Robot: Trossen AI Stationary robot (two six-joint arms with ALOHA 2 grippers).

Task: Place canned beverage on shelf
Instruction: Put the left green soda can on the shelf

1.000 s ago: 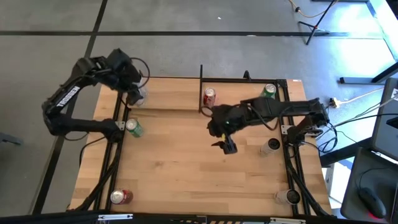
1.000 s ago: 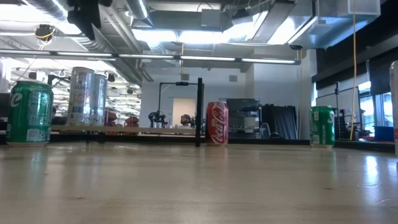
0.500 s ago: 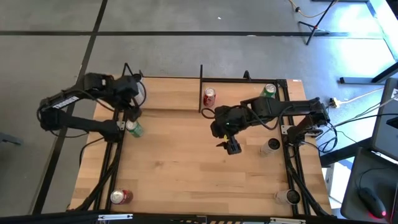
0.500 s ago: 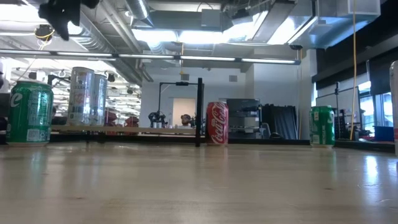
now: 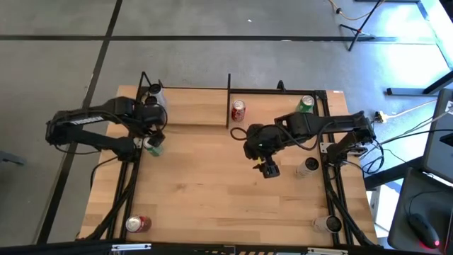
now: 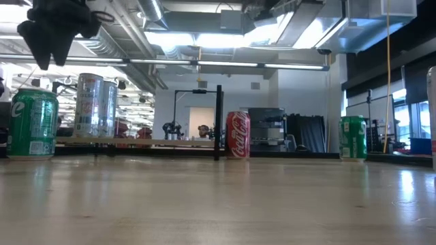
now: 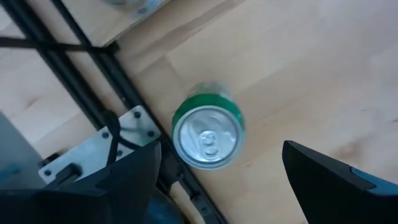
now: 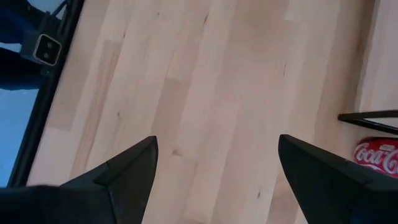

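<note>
"coca-cola" script on red can (image 6: pixel 238 135), by shelf (image 5: pixel 191 113) post

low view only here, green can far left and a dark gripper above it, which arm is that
Observer: The left gripper; it hangs above the green can.
Operator: open or shut
Observer: Open, holding nothing; the can's top shows between its fingers.
Operator: anything on the shelf yet
Observer: Two silver cans stand at the left end of the shelf.
Operator: right arm
Observer: The right gripper is open over bare table.
</note>
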